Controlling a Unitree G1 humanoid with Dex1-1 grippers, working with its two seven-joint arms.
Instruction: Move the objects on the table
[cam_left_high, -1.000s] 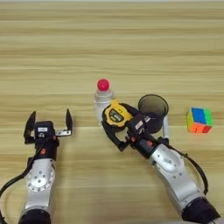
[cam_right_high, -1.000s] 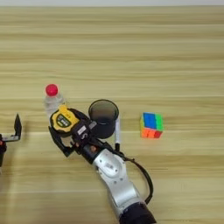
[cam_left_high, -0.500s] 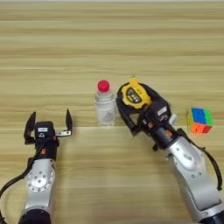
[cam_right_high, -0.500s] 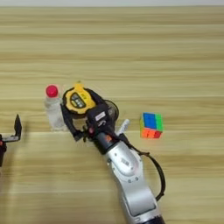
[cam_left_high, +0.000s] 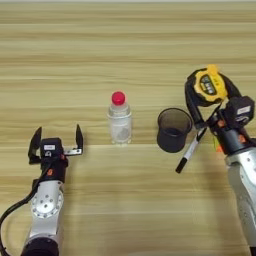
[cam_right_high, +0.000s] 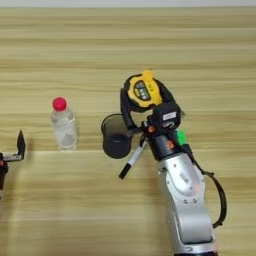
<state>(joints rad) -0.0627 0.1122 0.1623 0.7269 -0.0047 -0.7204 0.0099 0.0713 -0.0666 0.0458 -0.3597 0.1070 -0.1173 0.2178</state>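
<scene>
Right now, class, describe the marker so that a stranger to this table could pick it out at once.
Start at the black cup near the middle of the wooden table, right of the red-capped bottle. Just to the cup's right a slim white marker lies slanted, black cap toward the robot. It is the only long, thin thing there.

Bright even overhead light, soft short shadows, mild glare on the table (cam_left_high: 125, 45), slightly soft focus

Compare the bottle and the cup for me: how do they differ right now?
The bottle is clear plastic, tall and slim, closed with a red cap; the cup is dark, shorter and wider, open at the top. The bottle stands alone, while the marker lies close by the cup's right side. Both stand upright on the table.
</scene>
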